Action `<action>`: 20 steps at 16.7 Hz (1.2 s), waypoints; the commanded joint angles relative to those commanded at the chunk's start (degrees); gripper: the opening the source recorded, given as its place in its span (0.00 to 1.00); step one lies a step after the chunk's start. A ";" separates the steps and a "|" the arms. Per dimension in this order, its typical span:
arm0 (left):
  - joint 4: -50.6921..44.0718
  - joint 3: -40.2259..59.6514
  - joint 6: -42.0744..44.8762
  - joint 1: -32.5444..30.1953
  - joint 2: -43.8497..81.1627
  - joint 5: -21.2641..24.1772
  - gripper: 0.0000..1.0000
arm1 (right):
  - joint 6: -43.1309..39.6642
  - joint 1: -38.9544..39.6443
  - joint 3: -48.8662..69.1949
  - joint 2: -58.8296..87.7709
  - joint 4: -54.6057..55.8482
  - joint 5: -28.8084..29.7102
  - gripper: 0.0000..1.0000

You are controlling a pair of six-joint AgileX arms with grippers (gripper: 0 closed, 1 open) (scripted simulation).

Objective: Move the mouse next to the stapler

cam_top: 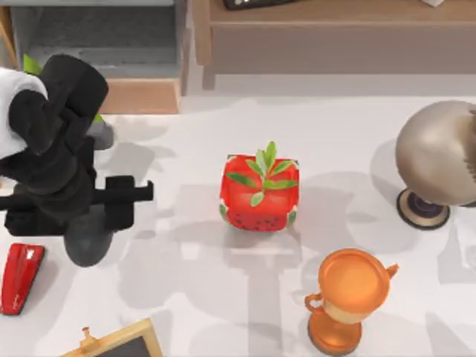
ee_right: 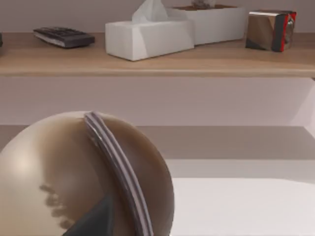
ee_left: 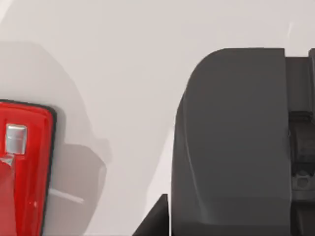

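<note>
Left end effector [cam_top: 93, 230] hangs low over the tabletop [cam_top: 186, 297] at the left side of the top view, on a black arm that reaches in from the upper left. Note that a dark grey rounded body, the mouse [cam_top: 89, 242], shows directly beneath it. In the left wrist view the mouse [ee_left: 231, 147] appears as a large grey block close to the camera. You cannot tell from these views how far the left fingers are spread or whether they have hold of the mouse.

Locate the stapler [cam_top: 21, 277] at the left edge of the tabletop, near the front. It is flat, bright red and lies slightly tilted, just beside the mouse and apart from it. The left wrist view shows the stapler [ee_left: 24, 167] with a small pale mark on its top, separated from the mouse by a strip of bare white surface.

Observe the other items: a red watermelon-patterned planter [cam_top: 259, 193] with green leaves near the centre, an orange trophy cup [cam_top: 346, 297] toward the front right, a beige globe [cam_top: 435, 160] on a round stand at the right edge, and a small wood-framed board [cam_top: 123, 342] at the front edge.

Right wrist view looks past the globe [ee_right: 83, 177] toward a wooden shelf [ee_right: 157, 64] carrying a tissue box [ee_right: 147, 37].
</note>
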 joint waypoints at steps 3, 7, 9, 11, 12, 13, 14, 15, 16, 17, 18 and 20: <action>1.44 -4.64 -0.60 -2.30 0.19 -0.30 0.00 | 0.00 0.00 0.00 0.00 0.00 0.00 1.00; 1.85 -5.96 -0.76 -2.94 0.34 -0.41 0.00 | 0.00 0.00 0.00 0.00 0.00 0.00 1.00; 1.85 -5.96 -0.76 -2.94 0.34 -0.41 0.00 | 0.00 0.00 0.00 0.00 0.00 0.00 1.00; 1.73 -5.88 -0.64 -2.69 0.31 -0.42 0.00 | 0.00 0.00 0.00 0.00 0.00 0.00 1.00; 1.78 -5.97 -0.69 -2.80 0.24 -0.51 0.00 | 0.00 0.00 0.00 0.00 0.00 0.00 1.00; 1.87 -6.16 -0.79 -3.02 0.10 -0.65 0.00 | 0.00 0.00 0.00 0.00 0.00 0.00 1.00; 2.01 -6.45 -0.93 -3.32 -0.11 -0.87 0.00 | 0.00 0.00 0.00 0.00 0.00 0.00 1.00; 2.19 -6.79 -1.09 -3.67 -0.38 -1.12 0.00 | 0.00 0.00 0.00 0.00 0.00 0.00 1.00; 2.41 -7.14 -1.25 -4.05 -0.73 -1.39 0.00 | 0.00 0.00 0.00 0.00 0.00 0.00 1.00; 2.66 -7.47 -1.42 -4.44 -1.13 -1.66 0.00 | 0.00 0.00 0.00 0.00 0.00 0.00 1.00; 2.92 -7.75 -1.57 -4.81 -1.53 -1.91 0.00 | 0.00 0.00 0.00 0.00 0.00 0.00 1.00; 3.49 -8.12 -1.79 -5.40 -2.25 -2.31 0.00 | 0.00 0.00 0.00 0.00 0.00 0.00 1.00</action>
